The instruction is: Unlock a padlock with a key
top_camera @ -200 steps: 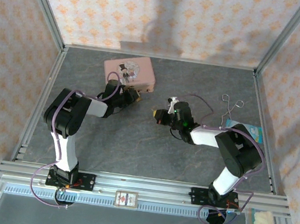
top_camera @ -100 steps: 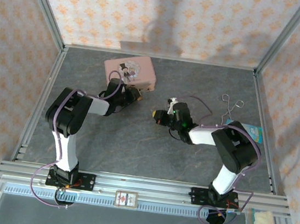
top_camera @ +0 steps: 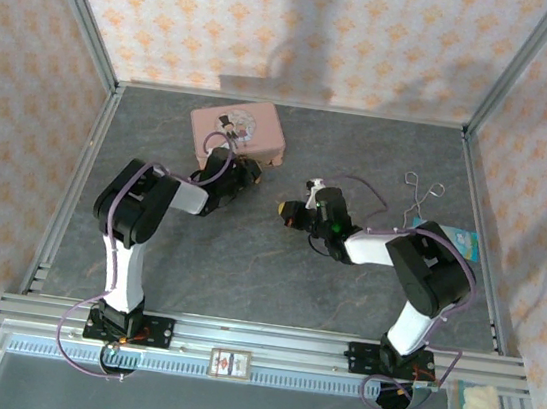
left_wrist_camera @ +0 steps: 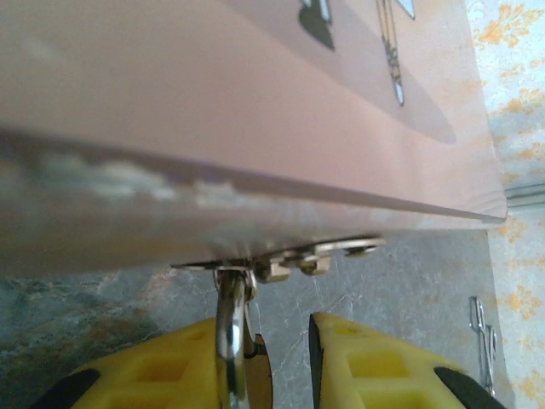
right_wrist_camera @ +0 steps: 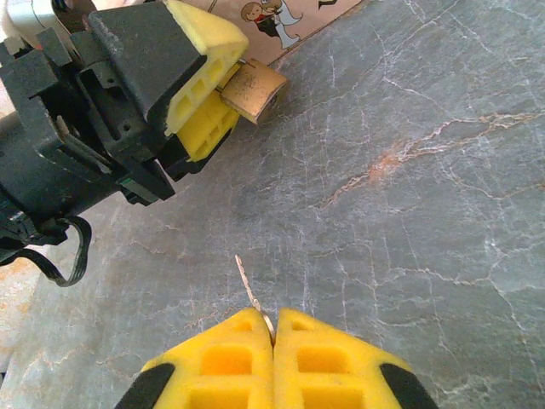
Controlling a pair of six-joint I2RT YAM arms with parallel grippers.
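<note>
Swung left pincer [right_wrist_camera: 225,85], open at padlock [right_wrist_camera: 255,89], nearer pink tin [top_camera: 238,131]; holding key [right_wrist_camera: 249,285] in clenched right pincer [right_wrist_camera: 274,328], insertion pending.

I see the small brass padlock [right_wrist_camera: 254,92] at the open left gripper [right_wrist_camera: 232,85]; the thin silvery key [right_wrist_camera: 246,285] pokes from the pinched right gripper [right_wrist_camera: 272,322].

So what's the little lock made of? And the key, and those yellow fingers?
The padlock looks like brass: a golden-yellow body with a dull metal shine. The key looks like steel or similar: thin, silvery, glinting. The yellow fingers look like matte plastic or rubber, moulded with square hollows; which one, the look leaves open.
</note>
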